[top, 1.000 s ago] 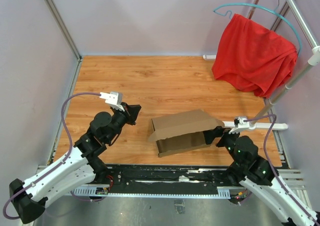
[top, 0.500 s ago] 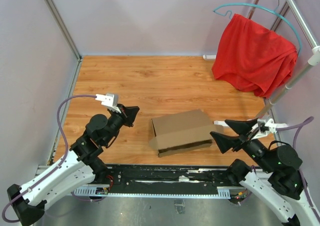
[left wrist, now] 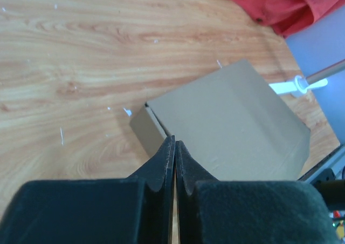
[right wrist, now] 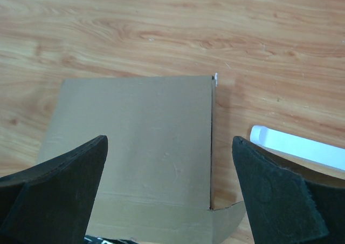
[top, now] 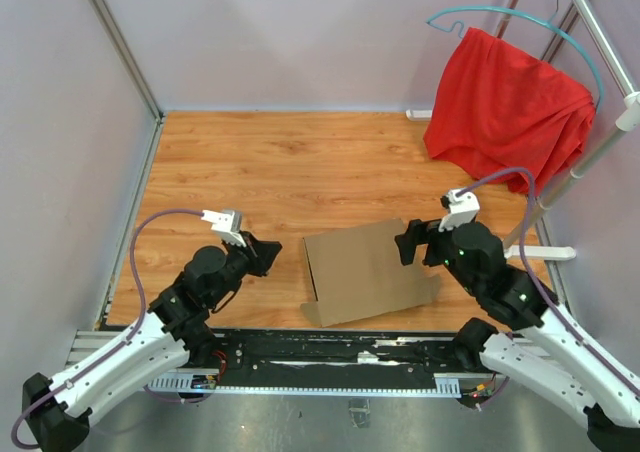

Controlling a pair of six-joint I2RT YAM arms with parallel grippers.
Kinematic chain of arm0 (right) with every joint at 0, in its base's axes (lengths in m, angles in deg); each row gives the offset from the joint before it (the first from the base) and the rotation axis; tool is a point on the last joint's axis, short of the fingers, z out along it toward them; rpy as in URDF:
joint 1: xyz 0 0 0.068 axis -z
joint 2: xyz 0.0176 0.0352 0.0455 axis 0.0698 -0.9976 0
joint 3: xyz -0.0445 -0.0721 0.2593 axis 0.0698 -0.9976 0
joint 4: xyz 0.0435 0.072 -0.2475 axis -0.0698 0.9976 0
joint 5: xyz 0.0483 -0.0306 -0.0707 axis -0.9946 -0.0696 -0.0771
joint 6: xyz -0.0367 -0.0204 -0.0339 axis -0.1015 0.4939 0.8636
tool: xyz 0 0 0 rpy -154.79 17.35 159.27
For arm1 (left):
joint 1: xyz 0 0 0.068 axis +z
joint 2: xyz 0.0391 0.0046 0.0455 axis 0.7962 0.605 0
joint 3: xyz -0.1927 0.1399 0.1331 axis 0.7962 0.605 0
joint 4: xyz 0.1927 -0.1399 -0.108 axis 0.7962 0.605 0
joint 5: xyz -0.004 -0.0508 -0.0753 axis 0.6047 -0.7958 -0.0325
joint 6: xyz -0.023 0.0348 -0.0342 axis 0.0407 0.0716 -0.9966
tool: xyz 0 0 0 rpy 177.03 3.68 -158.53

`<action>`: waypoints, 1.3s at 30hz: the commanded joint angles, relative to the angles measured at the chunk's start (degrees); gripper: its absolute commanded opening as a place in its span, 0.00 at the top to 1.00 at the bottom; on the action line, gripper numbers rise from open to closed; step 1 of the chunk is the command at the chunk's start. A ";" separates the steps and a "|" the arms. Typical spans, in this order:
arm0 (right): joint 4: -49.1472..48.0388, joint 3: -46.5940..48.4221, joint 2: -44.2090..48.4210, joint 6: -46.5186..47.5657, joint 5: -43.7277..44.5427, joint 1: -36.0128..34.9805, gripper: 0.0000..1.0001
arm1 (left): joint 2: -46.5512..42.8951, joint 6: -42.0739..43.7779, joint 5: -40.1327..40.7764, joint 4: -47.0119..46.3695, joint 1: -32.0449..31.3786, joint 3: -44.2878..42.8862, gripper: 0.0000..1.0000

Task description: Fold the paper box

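The paper box (top: 365, 270) lies as a shallow brown box near the table's front middle, lid down, with a rounded flap sticking out at its near right corner. My left gripper (top: 268, 255) is shut and empty, just left of the box's left wall. In the left wrist view its fingertips (left wrist: 174, 140) meet in front of the box (left wrist: 232, 120). My right gripper (top: 412, 244) hovers open above the box's right end. The right wrist view shows its wide-apart fingers (right wrist: 70, 184) straddling the lid (right wrist: 140, 125) from above, with nothing between them.
A red cloth (top: 510, 107) hangs from a hanger on a metal rack at the back right. The rack's white foot (top: 548, 253) lies just right of the box, also in the right wrist view as a white foot (right wrist: 296, 147). Walls stand left and behind.
The raised lid has dropped flat onto the box. My right arm pulled out from under it, then swung up over the box's right end. The left gripper shifted slightly.
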 commanded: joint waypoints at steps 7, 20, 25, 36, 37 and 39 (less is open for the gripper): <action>-2.36 1.52 -17.01 0.50 0.41 -0.95 0.68 | 12.28 -2.78 -15.34 -7.96 -0.43 -3.15 1.00; -9.60 -9.95 -25.82 -3.83 -13.44 4.43 0.76 | 26.14 1.68 -31.49 -8.56 -1.99 -8.41 1.00; -10.29 -9.40 -28.48 -3.60 -14.77 4.53 0.75 | 32.97 3.47 -32.23 -3.59 -2.37 -11.21 1.00; -11.01 -6.98 -33.21 -4.03 -15.90 4.78 0.68 | 44.67 4.21 -24.59 -0.65 -2.37 -14.12 1.00; -10.98 -6.73 -33.85 -4.24 -15.75 4.85 0.68 | 45.78 4.53 -23.94 -0.72 -2.37 -14.53 1.00; -11.19 -6.25 -35.27 -4.81 -15.54 4.89 0.68 | 48.10 5.34 -22.16 -0.68 -2.36 -15.74 1.00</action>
